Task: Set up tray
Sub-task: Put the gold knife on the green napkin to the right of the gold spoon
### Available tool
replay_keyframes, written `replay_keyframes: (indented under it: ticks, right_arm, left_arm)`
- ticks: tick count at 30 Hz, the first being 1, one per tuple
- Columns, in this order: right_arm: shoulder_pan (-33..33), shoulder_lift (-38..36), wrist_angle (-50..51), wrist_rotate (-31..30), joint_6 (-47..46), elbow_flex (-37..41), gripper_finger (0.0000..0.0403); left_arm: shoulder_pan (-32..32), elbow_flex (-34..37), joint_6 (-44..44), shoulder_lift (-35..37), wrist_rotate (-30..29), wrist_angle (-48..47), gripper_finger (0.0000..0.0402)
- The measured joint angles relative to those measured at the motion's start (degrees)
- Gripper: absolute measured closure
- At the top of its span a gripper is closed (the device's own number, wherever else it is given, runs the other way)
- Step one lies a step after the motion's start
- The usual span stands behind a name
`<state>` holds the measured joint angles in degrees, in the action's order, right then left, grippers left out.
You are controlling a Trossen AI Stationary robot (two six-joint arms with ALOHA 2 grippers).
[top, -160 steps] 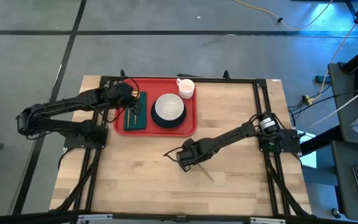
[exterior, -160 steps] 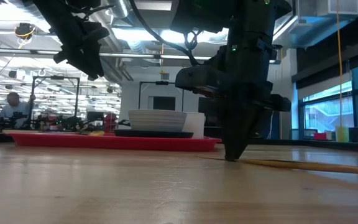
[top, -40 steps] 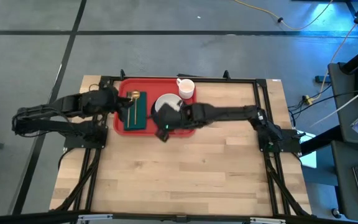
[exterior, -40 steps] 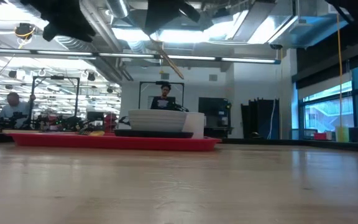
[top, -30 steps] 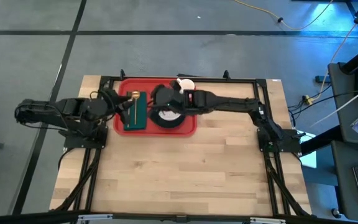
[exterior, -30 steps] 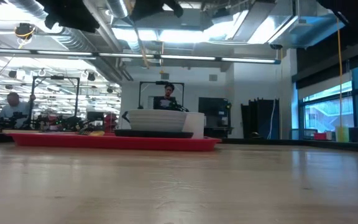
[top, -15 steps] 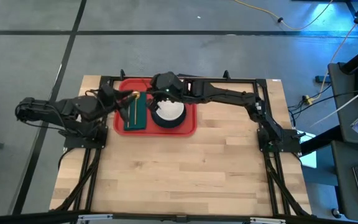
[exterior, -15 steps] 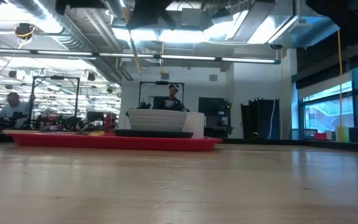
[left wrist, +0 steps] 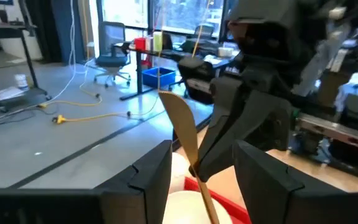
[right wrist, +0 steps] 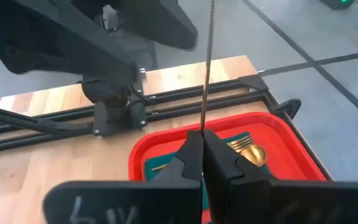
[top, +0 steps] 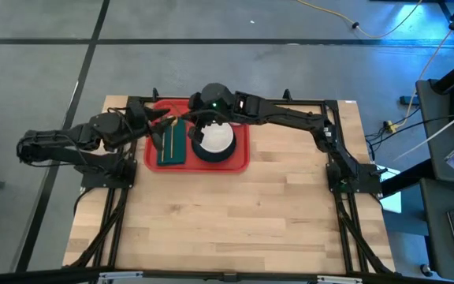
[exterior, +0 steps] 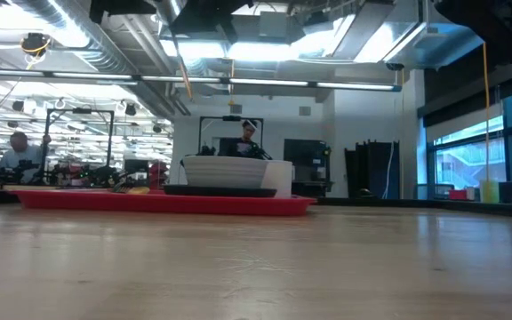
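Observation:
The red tray (top: 198, 167) lies at the table's far left part and carries a green napkin (top: 172, 150) and a white bowl (top: 213, 140) on a dark plate. A gold fork and spoon (right wrist: 247, 148) lie on the napkin. My right gripper (top: 186, 118) hovers over the tray's far edge, shut on a gold knife (left wrist: 180, 121). My left gripper (top: 152, 124) faces it from the left, open. In the left wrist view its fingers (left wrist: 148, 177) stand on either side of the knife, with no touch that I can see. My right gripper pinches the knife partway along its length (left wrist: 196, 167) between its two shut fingers. The blade (right wrist: 207, 68) sticks up from the fingertips, away from my left gripper. The knife is lifted clear above the tray, slanting.
A white cup (exterior: 278, 178) stands behind the bowl on the tray; in the high view my right arm covers it. The wooden tabletop (top: 235, 221) stretches bare toward the near edge. Black frame rails (top: 306, 101) run along the far and side edges.
My right gripper has carried the knife from the tabletop up over the tray's far edge and turned toward my left gripper. My left gripper has risen a little and tipped up toward the knife. The things on the tray have stayed put.

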<state>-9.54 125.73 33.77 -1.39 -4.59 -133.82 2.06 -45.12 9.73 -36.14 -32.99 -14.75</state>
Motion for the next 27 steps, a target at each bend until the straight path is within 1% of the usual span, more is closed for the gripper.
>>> replay_keyframes:
  ticks: [7,9,13,17,21,23,27]
  right_arm:
    - [0.00,0.00,0.39,0.06,2.20,0.00,0.0403]
    - [0.08,0.00,0.37,1.08,2.21,0.00,0.0403]
    - [0.44,0.00,0.15,3.08,2.15,0.00,0.0403]
    - [1.29,0.00,0.16,3.08,2.30,0.00,0.0403]
    - [1.89,0.00,0.21,2.99,3.48,0.00,0.0403]
    - [1.92,0.00,0.40,3.02,3.47,0.00,0.0403]
    - [1.99,0.00,1.58,3.21,3.62,0.00,0.0403]
  left_arm:
    - [0.81,0.02,-2.24,-0.52,0.65,-0.02,0.0238]
    - [0.81,0.02,-2.60,-0.48,1.21,0.05,0.0238]
    - [0.81,0.02,-2.53,-0.33,1.00,0.05,0.0238]
    - [0.81,0.02,-2.13,-0.35,-1.01,0.01,0.0238]
    - [0.77,0.02,-2.09,-0.33,-1.01,0.06,0.0241]
    - [0.79,0.02,-2.25,-0.33,0.24,0.73,0.0245]
    - [0.79,0.02,-2.57,-0.35,6.46,4.31,0.0258]
